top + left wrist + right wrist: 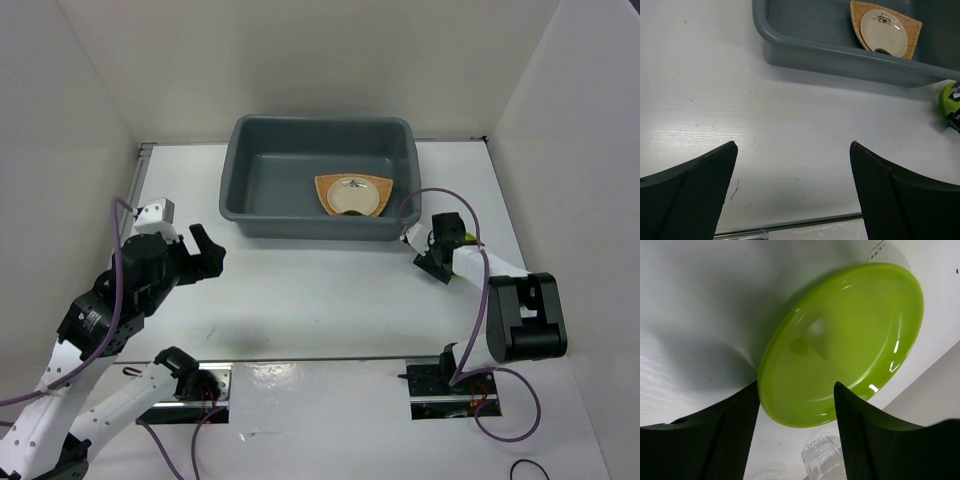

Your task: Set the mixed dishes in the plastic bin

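Note:
The dark grey plastic bin (300,225) stands at the back centre, also in the left wrist view (790,47). Inside it the cream saucer (352,197) lies on the orange woven plate (325,190); both show in the left wrist view, saucer (883,32) on plate (912,30). The lime-green plate (850,335) lies on the table right of the bin. My right gripper (795,385) is open just above its near edge, one finger outside the rim, one over the plate. The clear cup (822,460) stands beside the plate. My left gripper (208,250) is open and empty over bare table.
White walls enclose the table on the left, back and right. The green plate's edge (945,100) shows at the bin's right corner. A purple cable (420,200) loops from the right arm near the bin's front right corner. Metal mounting plates (440,385) sit at the near edge.

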Robot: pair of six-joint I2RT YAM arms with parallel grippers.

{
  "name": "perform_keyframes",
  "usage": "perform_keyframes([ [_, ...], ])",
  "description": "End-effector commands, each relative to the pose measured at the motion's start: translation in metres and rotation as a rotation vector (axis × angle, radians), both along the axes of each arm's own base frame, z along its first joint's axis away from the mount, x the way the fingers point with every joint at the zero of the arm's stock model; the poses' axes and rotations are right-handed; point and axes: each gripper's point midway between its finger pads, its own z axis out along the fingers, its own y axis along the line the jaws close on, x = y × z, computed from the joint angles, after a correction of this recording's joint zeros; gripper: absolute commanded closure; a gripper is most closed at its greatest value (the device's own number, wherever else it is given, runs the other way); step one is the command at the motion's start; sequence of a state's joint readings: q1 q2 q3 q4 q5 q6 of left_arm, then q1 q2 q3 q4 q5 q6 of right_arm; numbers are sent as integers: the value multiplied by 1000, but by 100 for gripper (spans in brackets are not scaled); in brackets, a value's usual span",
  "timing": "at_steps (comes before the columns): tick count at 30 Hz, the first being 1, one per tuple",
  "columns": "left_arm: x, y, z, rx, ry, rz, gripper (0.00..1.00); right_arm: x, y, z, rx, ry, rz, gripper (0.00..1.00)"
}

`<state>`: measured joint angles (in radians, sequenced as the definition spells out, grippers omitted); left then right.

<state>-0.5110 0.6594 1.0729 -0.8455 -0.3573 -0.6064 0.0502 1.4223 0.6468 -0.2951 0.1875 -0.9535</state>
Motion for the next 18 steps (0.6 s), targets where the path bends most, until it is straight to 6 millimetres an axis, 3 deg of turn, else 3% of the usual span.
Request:
perform_keyframes([
  [1, 0, 4, 7, -16, -38, 22, 1, -5, 13, -10, 59, 38, -27, 37],
  [3, -2, 5, 9, -21, -48, 22, 1, -5, 14, -9, 52, 23, -22, 43],
  [6, -3, 6, 10, -26, -56, 22, 1, -7, 12, -9, 44, 22, -26, 68],
  [12, -3, 6, 11, -26, -56, 22, 1, -5, 11, 3, 37, -33, -21, 100],
  [15, -4, 8, 12, -35, -65, 34, 1, -2, 11, 16, 40, -69, -21, 100],
  [18, -6, 9, 10, -35, -65, 34, 1, 3, 15, 47, 66, -138, -7, 100],
])
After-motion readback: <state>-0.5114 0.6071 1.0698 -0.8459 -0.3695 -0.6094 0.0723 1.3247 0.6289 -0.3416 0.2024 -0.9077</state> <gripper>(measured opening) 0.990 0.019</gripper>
